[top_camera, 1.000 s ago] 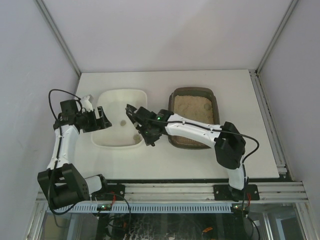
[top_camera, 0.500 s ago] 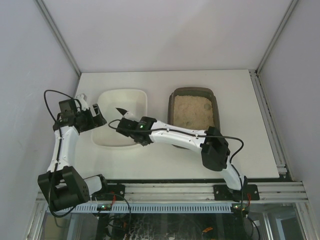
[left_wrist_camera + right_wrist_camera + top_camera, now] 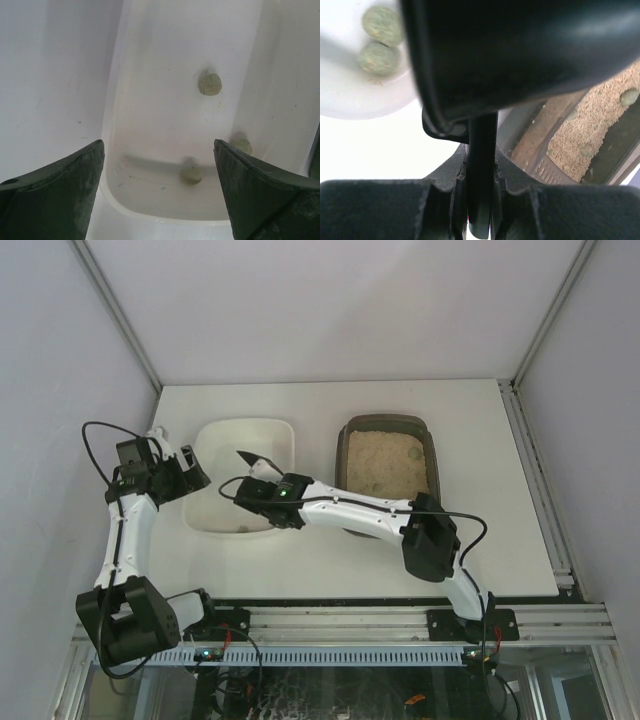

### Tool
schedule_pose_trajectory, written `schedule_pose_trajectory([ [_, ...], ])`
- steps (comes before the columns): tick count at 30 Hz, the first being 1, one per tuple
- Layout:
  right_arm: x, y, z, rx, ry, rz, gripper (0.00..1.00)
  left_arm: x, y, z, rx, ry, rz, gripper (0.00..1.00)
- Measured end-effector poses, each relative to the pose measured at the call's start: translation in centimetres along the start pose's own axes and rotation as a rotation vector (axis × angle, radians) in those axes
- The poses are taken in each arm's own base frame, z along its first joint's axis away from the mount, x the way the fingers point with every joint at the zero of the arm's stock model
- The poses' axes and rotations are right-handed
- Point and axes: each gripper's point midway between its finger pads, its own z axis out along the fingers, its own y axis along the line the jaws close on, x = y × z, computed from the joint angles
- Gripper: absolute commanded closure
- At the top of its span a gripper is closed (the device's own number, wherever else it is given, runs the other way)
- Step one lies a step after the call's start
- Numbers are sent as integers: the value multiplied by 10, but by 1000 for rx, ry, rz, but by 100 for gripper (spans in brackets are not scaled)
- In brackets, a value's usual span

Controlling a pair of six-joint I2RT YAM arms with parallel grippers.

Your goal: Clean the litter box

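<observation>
The litter box (image 3: 385, 421), a dark brown tray of pale sand, stands at the right of the table; its brown wall (image 3: 540, 125) and sand with greenish clumps (image 3: 630, 96) show in the right wrist view. My right gripper (image 3: 258, 480) is shut on the handle (image 3: 482, 165) of the black scoop (image 3: 248, 457), which hangs over the white tray (image 3: 215, 445). Its dark bowl (image 3: 520, 50) fills the upper part of that view. My left gripper (image 3: 190, 475) stands open and holds nothing, over the white tray's left rim, fingers (image 3: 60, 190) wide apart.
The white tray (image 3: 165, 75) holds three greenish clumps (image 3: 210, 84), (image 3: 242, 146), (image 3: 191, 173). The right forearm stretches across the gap between the two trays. Bare white table lies behind both trays; grey walls close in left and right.
The right arm has turned the scoop, still over the white tray's right side. The left gripper has drawn back slightly left, still over the tray's left rim, and opened wider.
</observation>
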Motion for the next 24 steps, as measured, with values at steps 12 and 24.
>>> schedule_pose_trajectory([
  [12, 77, -104, -9, 281, 248, 397, 100, -14, -19, 0, 58, -40, -19, 6],
  [24, 175, -127, -12, 411, 560, 489, 100, -25, -49, 11, 149, -46, 22, 5],
])
